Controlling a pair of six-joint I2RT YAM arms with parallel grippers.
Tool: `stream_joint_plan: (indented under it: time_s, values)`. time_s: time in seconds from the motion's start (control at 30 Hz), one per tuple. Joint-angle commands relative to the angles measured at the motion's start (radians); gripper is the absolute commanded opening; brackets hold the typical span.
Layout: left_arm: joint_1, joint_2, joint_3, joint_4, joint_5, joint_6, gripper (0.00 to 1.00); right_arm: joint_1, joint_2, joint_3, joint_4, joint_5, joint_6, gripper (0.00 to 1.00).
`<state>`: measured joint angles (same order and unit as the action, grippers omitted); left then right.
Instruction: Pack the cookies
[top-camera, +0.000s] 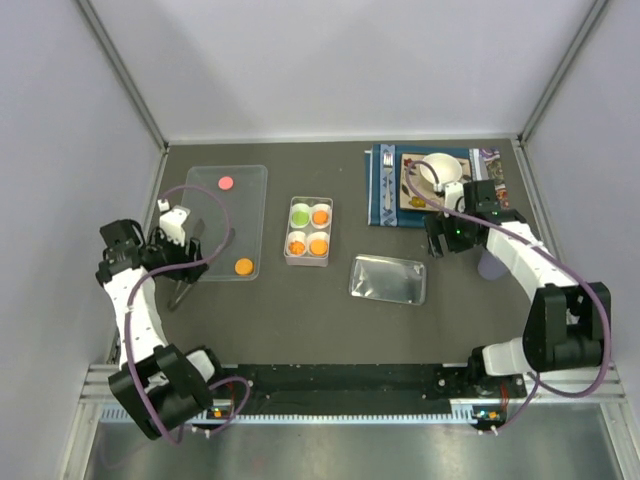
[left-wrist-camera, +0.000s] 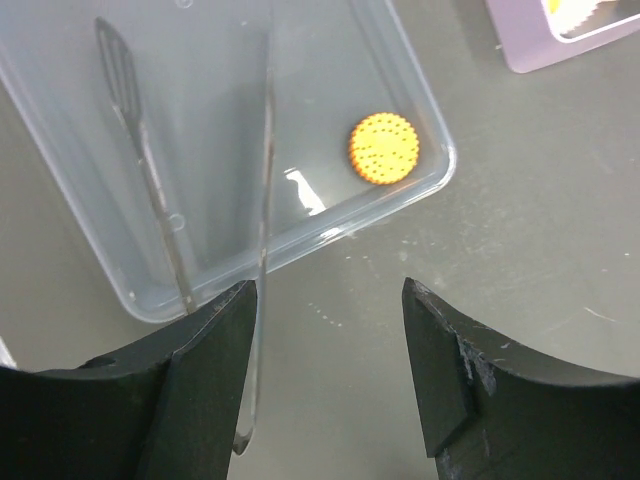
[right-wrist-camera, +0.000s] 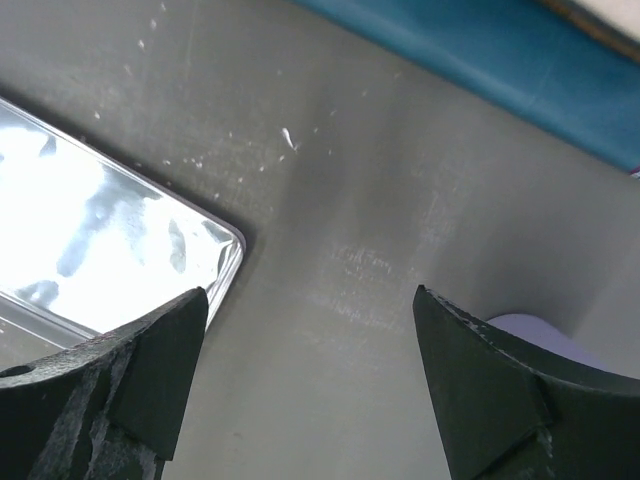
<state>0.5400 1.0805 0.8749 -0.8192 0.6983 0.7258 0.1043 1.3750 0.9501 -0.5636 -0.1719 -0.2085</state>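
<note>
A white four-cup box (top-camera: 308, 230) stands mid-table and holds a green cookie (top-camera: 299, 213) and three orange cookies (top-camera: 320, 214). A clear tray (top-camera: 212, 205) to its left holds a pink cookie (top-camera: 226, 183) and an orange cookie (top-camera: 243, 266), which also shows in the left wrist view (left-wrist-camera: 384, 148). Thin tweezers (left-wrist-camera: 263, 210) lie with their prongs in the tray and their joined end on the table. My left gripper (left-wrist-camera: 330, 345) is open and empty over that end, by the tray's near edge (top-camera: 184, 280). My right gripper (right-wrist-camera: 310, 345) is open and empty over bare table, right of a clear lid (right-wrist-camera: 90, 230).
The lid (top-camera: 388, 279) lies right of the box. A blue placemat (top-camera: 385, 185) at the back right carries a white bowl (top-camera: 445, 170) and cutlery. A lavender object (top-camera: 492, 265) lies under the right arm. Grey walls enclose the table on three sides.
</note>
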Motion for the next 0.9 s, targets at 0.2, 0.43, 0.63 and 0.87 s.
stream_joint_plan:
  time_s: [0.2,0.43,0.63,0.87]
  values:
    - [-0.107,-0.031,0.022,0.038,0.033,-0.126,0.66,0.035,0.157,0.079,-0.079,-0.003,0.037,0.74]
    - [-0.167,-0.024,0.021,0.084,-0.023,-0.172,0.66,0.058,0.206,0.078,-0.079,-0.02,0.047,0.72]
    - [-0.176,-0.014,0.019,0.097,-0.048,-0.175,0.66,0.089,0.236,0.076,-0.078,-0.009,0.047,0.68]
    - [-0.178,-0.011,-0.002,0.1,-0.048,-0.167,0.66,0.133,0.282,0.076,-0.073,0.043,0.057,0.54]
